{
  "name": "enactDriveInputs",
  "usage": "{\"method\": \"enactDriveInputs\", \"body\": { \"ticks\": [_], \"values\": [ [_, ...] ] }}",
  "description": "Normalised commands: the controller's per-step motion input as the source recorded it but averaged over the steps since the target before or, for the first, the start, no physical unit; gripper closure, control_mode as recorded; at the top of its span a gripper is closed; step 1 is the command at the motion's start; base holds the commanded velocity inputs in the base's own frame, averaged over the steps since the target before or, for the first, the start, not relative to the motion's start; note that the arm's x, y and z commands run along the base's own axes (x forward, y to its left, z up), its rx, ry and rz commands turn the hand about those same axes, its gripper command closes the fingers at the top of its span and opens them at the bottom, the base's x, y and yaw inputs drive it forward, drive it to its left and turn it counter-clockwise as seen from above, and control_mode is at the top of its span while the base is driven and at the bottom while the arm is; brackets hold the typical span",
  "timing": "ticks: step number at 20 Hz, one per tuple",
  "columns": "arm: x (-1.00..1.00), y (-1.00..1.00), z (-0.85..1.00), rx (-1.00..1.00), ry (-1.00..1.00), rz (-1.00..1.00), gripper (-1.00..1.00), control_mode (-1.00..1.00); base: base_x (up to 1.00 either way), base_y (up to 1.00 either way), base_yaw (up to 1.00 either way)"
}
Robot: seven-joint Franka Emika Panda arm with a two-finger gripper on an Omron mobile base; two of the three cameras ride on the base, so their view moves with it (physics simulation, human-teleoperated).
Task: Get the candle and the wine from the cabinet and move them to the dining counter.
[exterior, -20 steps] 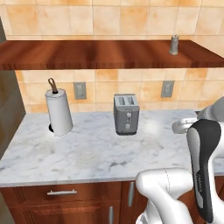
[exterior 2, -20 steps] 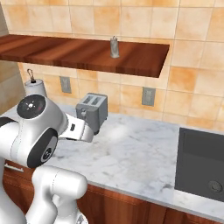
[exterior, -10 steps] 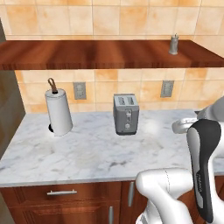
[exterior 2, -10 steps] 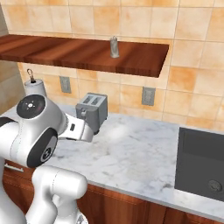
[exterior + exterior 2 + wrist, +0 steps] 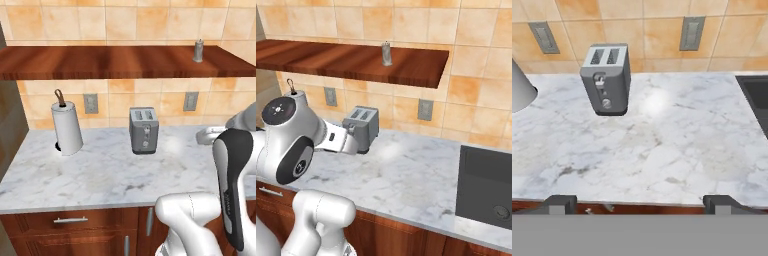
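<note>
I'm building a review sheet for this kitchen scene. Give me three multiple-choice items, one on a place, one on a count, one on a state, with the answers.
1. Where does the candle stand?
A. on the wooden shelf
B. beside the sink
C. on top of the toaster

2. How many slots does the toaster have?
A. one
B. two
C. four

3. How is the hand set?
A. shut on the candle
B. shut on nothing
C. open, holding nothing

Answers:
1. A, the candle stands upright near the shelf's right end in both base views.
2. B, the hand view shows two slots side by side.
3. C, its fingertips stand far apart above the marble worktop.
</note>
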Motion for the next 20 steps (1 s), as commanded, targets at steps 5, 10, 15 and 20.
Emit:
{"method": "enactDriveInputs", "body": {
  "ticks": [5, 10, 15, 20],
  "values": [
    [-0.12, 0.04, 0.38, 0.00, 0.00, -0.02, -1.00, -1.00, 0.00, 0.00, 0.00],
    [-0.21, 0.00, 0.36, 0.00, -0.03, 0.00, -1.00, -1.00, 0.00, 0.00, 0.00],
    [-0.19, 0.01, 0.36, 0.00, 0.00, 0.00, -1.00, -1.00, 0.00, 0.00, 0.00],
    [-0.18, 0.03, 0.32, -0.02, -0.06, 0.00, -1.00, -1.00, 0.00, 0.00, 0.00]
  ]
}}
